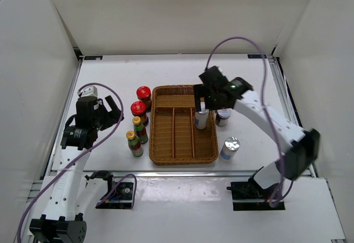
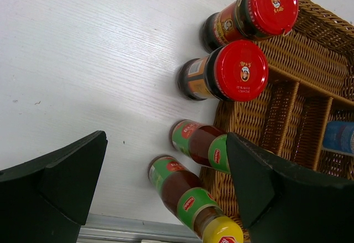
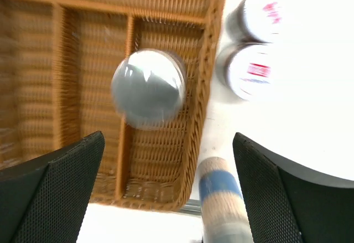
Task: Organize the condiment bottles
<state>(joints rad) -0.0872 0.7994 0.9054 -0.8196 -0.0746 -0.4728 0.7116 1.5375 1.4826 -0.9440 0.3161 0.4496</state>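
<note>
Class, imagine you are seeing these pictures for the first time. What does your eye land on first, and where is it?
The brown wicker tray in the middle of the white table draws the eye first, with a silver-topped cylinder standing in its right-hand compartment under the open right gripper. Next come the two red-lidded jars, bright against the table just left of the tray.

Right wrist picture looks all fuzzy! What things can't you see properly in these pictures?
- Right wrist view: the silver-topped cylinder in the wicker tray is blurred; no label readable.
- Right wrist view: two white-lidded jars are washed out by glare; lid print unreadable.
- Left wrist view: a blue-labelled container in the tray is cut off by the right edge.
- Top view: the right arm covers those jars; only one shows.
</note>
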